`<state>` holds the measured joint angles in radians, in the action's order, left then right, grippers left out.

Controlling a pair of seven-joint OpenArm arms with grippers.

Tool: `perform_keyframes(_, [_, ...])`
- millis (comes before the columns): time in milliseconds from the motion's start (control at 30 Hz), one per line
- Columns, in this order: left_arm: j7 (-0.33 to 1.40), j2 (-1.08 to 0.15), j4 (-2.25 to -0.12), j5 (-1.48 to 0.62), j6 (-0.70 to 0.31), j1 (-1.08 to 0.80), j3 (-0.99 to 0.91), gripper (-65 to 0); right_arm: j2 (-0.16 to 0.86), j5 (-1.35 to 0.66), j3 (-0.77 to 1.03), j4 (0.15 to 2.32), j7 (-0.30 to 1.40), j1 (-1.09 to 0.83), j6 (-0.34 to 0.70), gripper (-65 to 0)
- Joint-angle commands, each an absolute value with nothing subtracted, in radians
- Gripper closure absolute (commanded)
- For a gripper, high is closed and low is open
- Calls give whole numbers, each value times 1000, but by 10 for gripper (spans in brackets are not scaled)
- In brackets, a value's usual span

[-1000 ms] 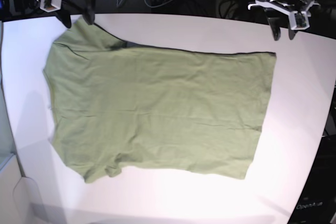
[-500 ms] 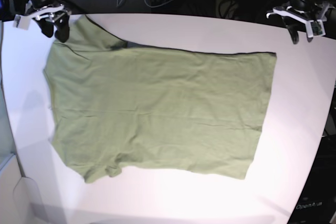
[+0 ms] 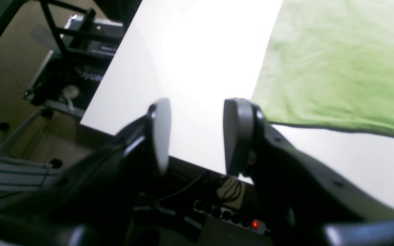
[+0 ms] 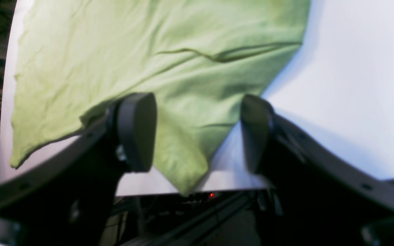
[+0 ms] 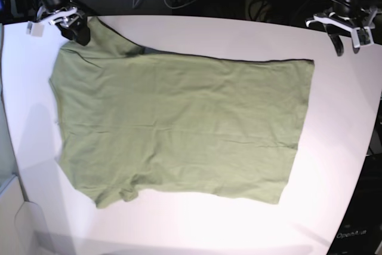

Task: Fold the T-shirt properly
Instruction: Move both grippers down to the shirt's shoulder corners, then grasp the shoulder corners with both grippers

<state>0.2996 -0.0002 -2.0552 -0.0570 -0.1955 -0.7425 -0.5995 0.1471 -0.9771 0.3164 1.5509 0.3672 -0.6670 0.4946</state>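
Base view shows the T-shirt (image 5: 179, 126) spread flat, lightly wrinkled, across the middle of the white table (image 5: 340, 123), hem toward that view's right and one sleeve tip reaching the far left edge of the table. Right gripper (image 4: 197, 133) hangs above that far sleeve corner with its jaws apart and nothing between them, the sleeve tip visible below in the gap. Left gripper (image 3: 193, 133) hangs over bare table near the far hem corner, jaws likewise apart and empty, the cloth edge lying just beside one finger (image 3: 238, 133).
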Motion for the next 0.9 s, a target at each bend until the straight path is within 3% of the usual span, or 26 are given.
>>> perform_keyframes(0, [275, -7, -2074, -56, -191, -748, -605, -246, 136, -961, 320, 1552, 414, -680, 503, -331])
perform_keyframes(167, [275, -8, -2074, -56, -191, -746, -605, -246, 131, -961, 315, 1552, 432, -667, 507, -68])
perform_keyframes(233, [277, -8, -2072, -56, -191, -740, -605, -246, 133, -961, 318, 1552, 467, -648, 507, -3])
perform_keyframes(500, [285, -13, -2071, -56, -191, -734, -605, -247, 136, -961, 318, 1558, 493, -625, 507, -6])
perform_keyframes(633, [429, -73, -2069, -64, -200, -677, -582, -248, 147, -961, 318, 1554, 495, -610, 507, -6])
perform_keyframes(867, [745, -88, -2000, -58, -501, -432, -644, -248, 148, -960, 318, 1552, 495, -608, 507, -4])
